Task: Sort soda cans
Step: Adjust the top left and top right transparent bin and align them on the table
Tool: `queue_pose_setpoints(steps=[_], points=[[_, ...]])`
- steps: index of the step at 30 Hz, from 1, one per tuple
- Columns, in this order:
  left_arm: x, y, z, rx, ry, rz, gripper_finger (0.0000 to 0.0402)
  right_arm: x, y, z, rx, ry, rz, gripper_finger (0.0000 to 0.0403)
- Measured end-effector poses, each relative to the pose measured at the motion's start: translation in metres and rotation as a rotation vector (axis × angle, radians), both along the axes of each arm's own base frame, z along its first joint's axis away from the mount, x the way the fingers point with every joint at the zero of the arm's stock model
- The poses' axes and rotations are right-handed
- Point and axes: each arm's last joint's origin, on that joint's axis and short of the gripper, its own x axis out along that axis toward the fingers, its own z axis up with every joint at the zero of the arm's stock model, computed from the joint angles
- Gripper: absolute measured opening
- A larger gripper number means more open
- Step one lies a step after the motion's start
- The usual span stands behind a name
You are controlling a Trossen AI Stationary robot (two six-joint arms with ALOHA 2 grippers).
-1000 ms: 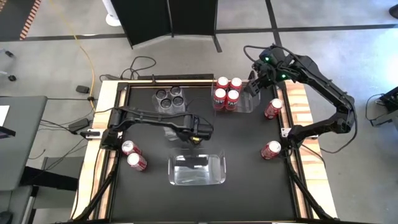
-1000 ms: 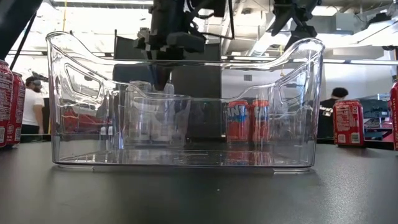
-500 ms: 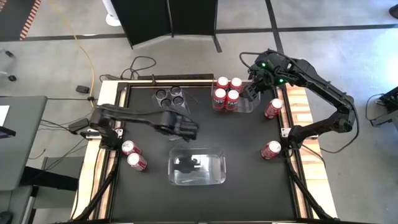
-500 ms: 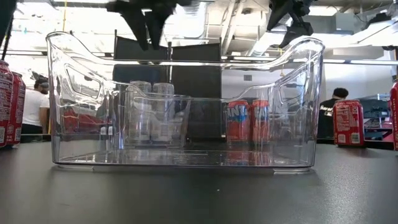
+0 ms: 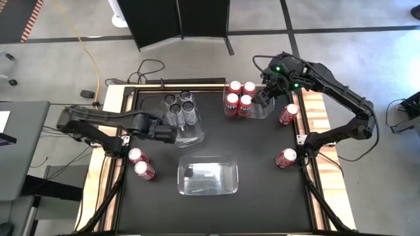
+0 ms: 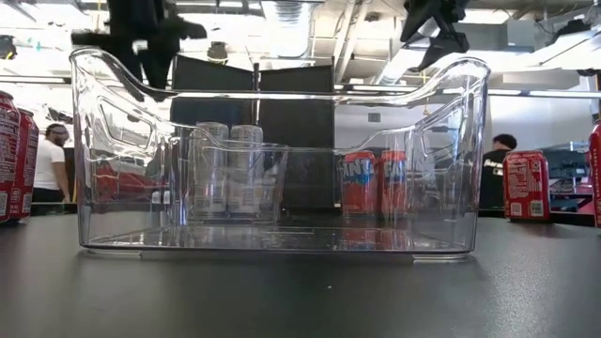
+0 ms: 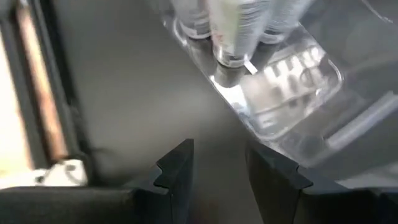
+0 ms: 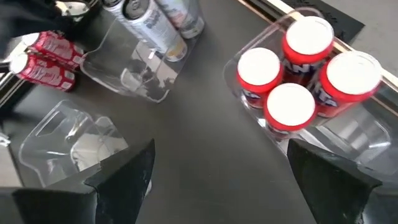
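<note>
Left gripper part open, empty, right gripper wide, empty

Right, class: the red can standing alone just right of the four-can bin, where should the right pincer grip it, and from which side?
Probably across its curved side wall, near mid-height, coming down from above: the red can stands upright with nothing touching it, and the open right pincer hovers nearby.

Overhead, table-level and 2 wrist views, all sharing the bins.
</note>
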Motion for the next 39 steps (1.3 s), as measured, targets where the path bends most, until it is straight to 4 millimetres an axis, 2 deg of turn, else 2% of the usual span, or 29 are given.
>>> queue_pose_setpoints(steps=[4,7,12,18,22,27,33,39], points=[[-0.009,0.019,-0.029,-0.072,-0.137,0.141,0.0141,0.002,-0.001,0.002,-0.011,-0.026,0.023,0.0382],[-0.014,0.032,-0.042,-0.109,-0.213,0.233,0.0141,0.002,-0.003,0.003,-0.028,-0.048,0.018,0.0382],[-0.017,0.048,-0.052,-0.097,-0.217,0.279,0.0141,-0.001,-0.009,0.003,-0.027,-0.057,0.022,0.0382],[-0.005,0.063,-0.059,-0.064,-0.231,0.213,0.0141,-0.005,-0.015,0.003,-0.036,-0.045,0.011,0.0382],[0.001,0.067,-0.061,-0.061,-0.251,0.205,0.0141,-0.005,-0.014,0.002,-0.035,-0.036,0.017,0.0382],[-0.003,0.067,-0.063,-0.071,-0.229,0.249,0.012,-0.006,-0.014,0.002,-0.035,-0.031,0.021,0.0382],[-0.003,0.063,-0.088,-0.102,-0.286,0.3,0.009,-0.006,-0.014,0.002,-0.036,-0.031,0.022,0.0382],[-0.001,0.06,-0.093,-0.11,-0.324,0.297,0.0087,-0.006,-0.015,0.002,-0.036,-0.032,0.017,0.0382]])
